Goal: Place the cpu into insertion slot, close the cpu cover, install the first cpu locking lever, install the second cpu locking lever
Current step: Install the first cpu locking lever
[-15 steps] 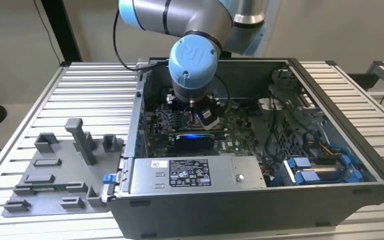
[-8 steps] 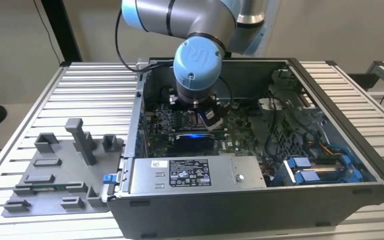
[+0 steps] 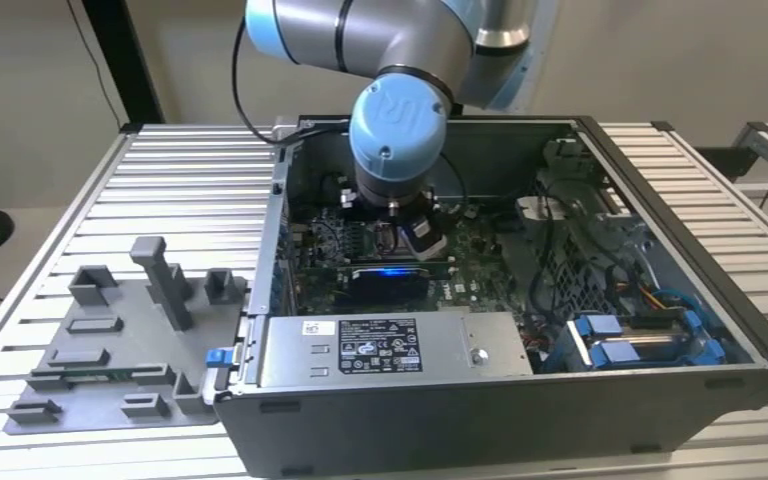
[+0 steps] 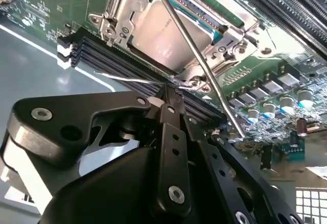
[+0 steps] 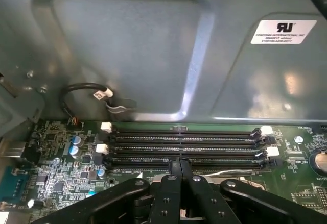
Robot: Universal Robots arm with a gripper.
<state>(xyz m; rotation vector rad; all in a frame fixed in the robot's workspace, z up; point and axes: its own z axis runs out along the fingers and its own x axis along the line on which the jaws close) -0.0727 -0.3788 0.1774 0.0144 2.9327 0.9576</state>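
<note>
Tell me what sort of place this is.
Probably a robotics lab bench: an open computer case sits on a ribbed metal table, a grey fixture tray lies beside it, and a robot arm reaches into the case.

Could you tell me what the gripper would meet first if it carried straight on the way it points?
Probably the thin lever lying over the memory slots: in the second wrist view the closed gripper has its tip right at the lever's end. Whether they already touch is unclear.
</note>
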